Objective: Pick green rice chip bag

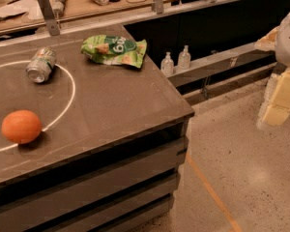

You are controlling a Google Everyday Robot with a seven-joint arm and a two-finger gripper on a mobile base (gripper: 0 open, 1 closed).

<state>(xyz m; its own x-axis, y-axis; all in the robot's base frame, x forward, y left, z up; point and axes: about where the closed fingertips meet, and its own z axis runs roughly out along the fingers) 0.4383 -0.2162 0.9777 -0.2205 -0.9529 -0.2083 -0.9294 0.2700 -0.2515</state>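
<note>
Dark tabletop [116,105] fills left and centre of frame. End effector [280,100] at right edge, off the tabletop, over the floor; open or closed, cannot tell. Green rice chip bag [115,50] flat at upper centre near the tabletop's far edge. Orange [21,126] lower left, can [41,65] on its side upper left.

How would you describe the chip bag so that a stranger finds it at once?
On the dark counter, left of the gripper that hangs over the floor, look at the far right corner, outside the white circle. The chip bag lies there: flat, crinkled and light green, unlike the round silver can and the orange.
</note>
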